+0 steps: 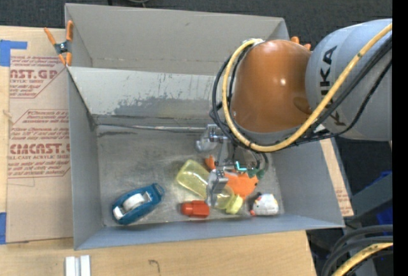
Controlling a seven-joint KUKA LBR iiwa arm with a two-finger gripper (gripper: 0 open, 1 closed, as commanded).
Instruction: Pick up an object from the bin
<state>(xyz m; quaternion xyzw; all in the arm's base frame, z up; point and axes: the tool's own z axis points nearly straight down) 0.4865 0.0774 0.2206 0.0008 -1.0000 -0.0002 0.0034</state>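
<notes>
Pincer (pixel 218 180) is seen low in the bin (pixel 127 96), on a small heap at the near right, between a pale yellow translucent piece (pixel 191 178) and an orange toy (pixel 241 184). Whether it is open or closed cannot be told. A blue tape dispenser (pixel 137 203) is set well apart.

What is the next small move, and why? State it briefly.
Probably a short descent straight down. The gripper sits low above the heap at the front right of the bin, between a pale yellow translucent piece and an orange piece, so those two are nearest to take.
</notes>
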